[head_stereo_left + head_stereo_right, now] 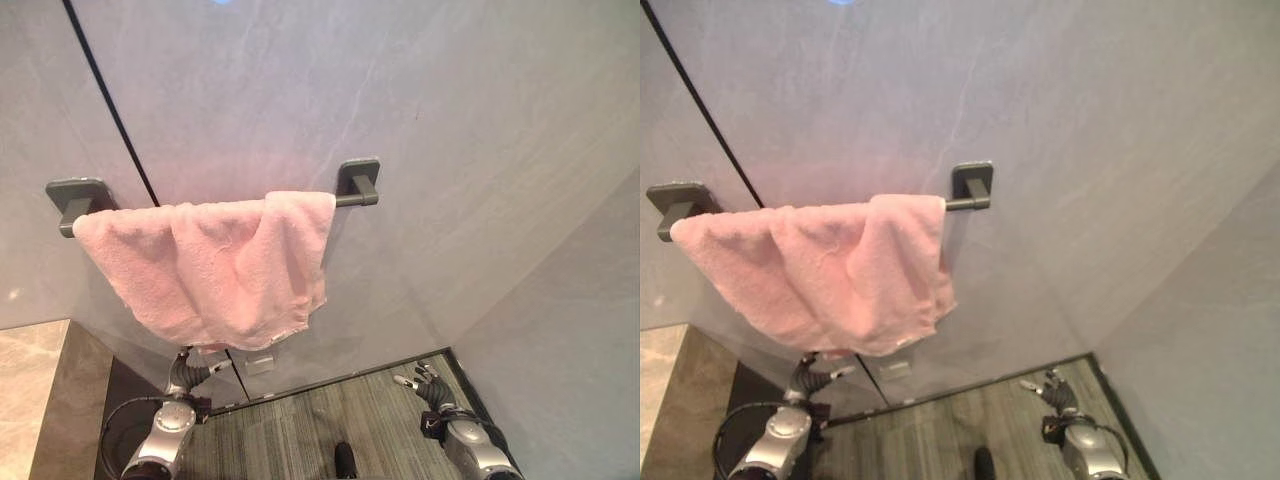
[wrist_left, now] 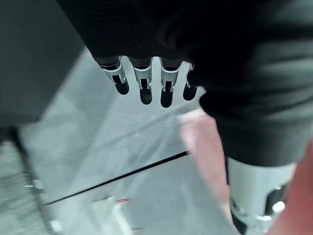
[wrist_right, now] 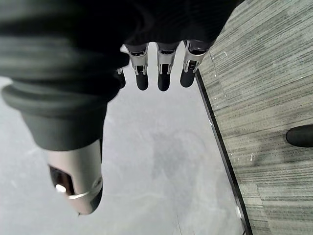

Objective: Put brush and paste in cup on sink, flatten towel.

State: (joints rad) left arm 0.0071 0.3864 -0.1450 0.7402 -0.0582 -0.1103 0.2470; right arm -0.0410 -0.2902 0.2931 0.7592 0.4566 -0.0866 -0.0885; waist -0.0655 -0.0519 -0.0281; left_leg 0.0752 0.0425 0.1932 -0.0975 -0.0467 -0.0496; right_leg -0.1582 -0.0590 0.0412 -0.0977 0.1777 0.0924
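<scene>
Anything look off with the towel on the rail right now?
Yes. The pink towel hangs bunched and crooked on the grey rail: folds gather near its right end, the bottom edge slants, and the rail's right end is bare. Both hands, left hand and right hand, hang open below it.

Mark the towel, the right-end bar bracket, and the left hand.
pink towel [image 1: 215, 265], left eye view: middle of the bunched cloth hanging over the bar.
bar bracket [image 1: 359, 179], left eye view: face of the grey wall mount at the bar's right end.
left hand [image 1: 188, 375], left eye view: on its fingers, below the towel's lower edge.
</scene>
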